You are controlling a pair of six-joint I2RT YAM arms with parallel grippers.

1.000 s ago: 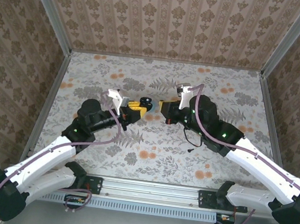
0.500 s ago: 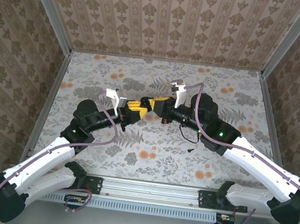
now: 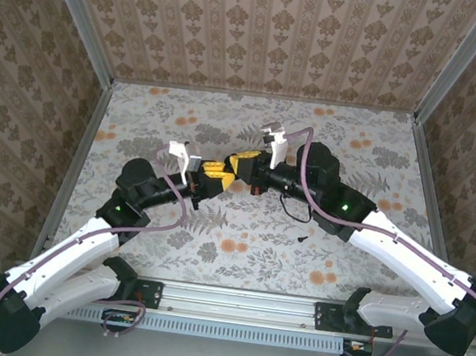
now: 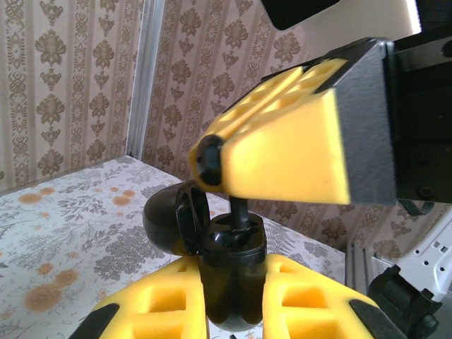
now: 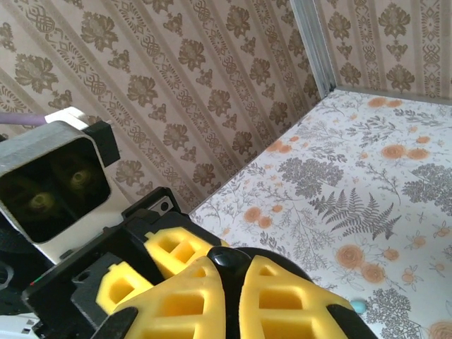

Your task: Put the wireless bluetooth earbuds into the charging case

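My left gripper (image 3: 214,173) (image 4: 233,296) is shut on the black charging case (image 4: 232,272), which stands upright between its yellow fingers (image 4: 159,304) with the lid (image 4: 169,219) swung open to the left. My right gripper (image 3: 241,165) (image 5: 232,282) is shut on a black earbud (image 5: 229,263) right above the case. In the left wrist view the earbud's stem (image 4: 240,210) reaches down into the case's open top. Another black earbud (image 3: 300,236) lies on the table. A teal charging case lies on the table below the right gripper.
The floral table (image 3: 237,248) is fenced by patterned walls (image 3: 266,32) on three sides. Both arms meet at mid-table, with the left wrist camera (image 5: 53,187) close in front of the right gripper. A metal rail (image 3: 239,305) runs along the near edge.
My right gripper has moved left with the black earbud until it is over the case in my left gripper. The left gripper has shifted only slightly.
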